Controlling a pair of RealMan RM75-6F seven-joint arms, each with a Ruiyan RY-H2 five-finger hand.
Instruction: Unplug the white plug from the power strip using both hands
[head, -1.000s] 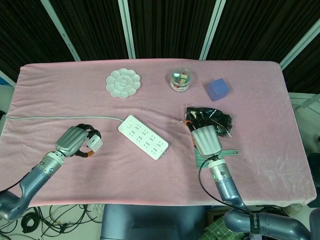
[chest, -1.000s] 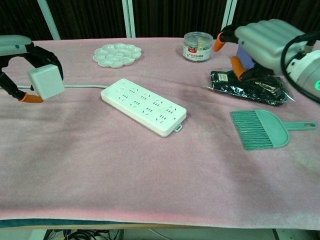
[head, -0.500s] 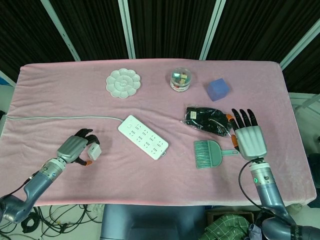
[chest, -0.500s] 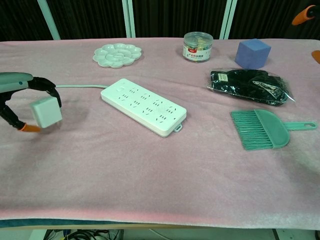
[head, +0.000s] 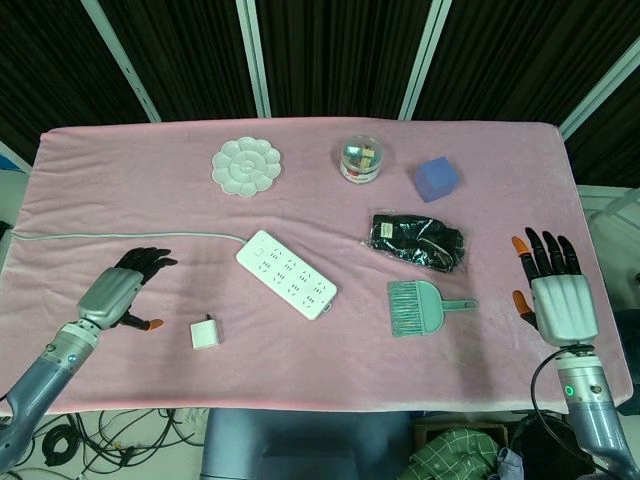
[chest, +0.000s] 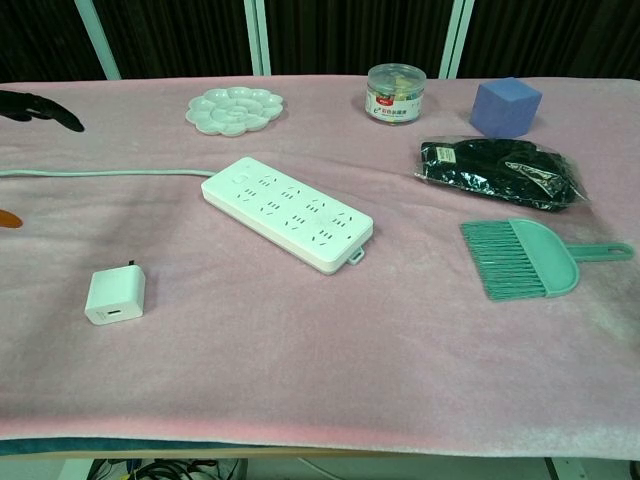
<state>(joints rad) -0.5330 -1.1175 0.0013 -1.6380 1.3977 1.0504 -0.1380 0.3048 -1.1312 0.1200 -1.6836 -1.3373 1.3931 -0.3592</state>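
Pink-clothed counter (head: 150, 190) now carries the white plug (head: 205, 333), apart from the power strip (head: 286, 273), both the left hand (head: 112, 297) and the right hand (head: 560, 300) being released, so the task is judged done.

A pink cloth (head: 300, 360) covers the desk to all its edges. Behind its far edge hangs a dark pleated curtain (head: 340, 55), crossed by pale slanting frame bars (head: 253, 55). Below the near edge, tangled cables (head: 110, 435) lie on the floor.
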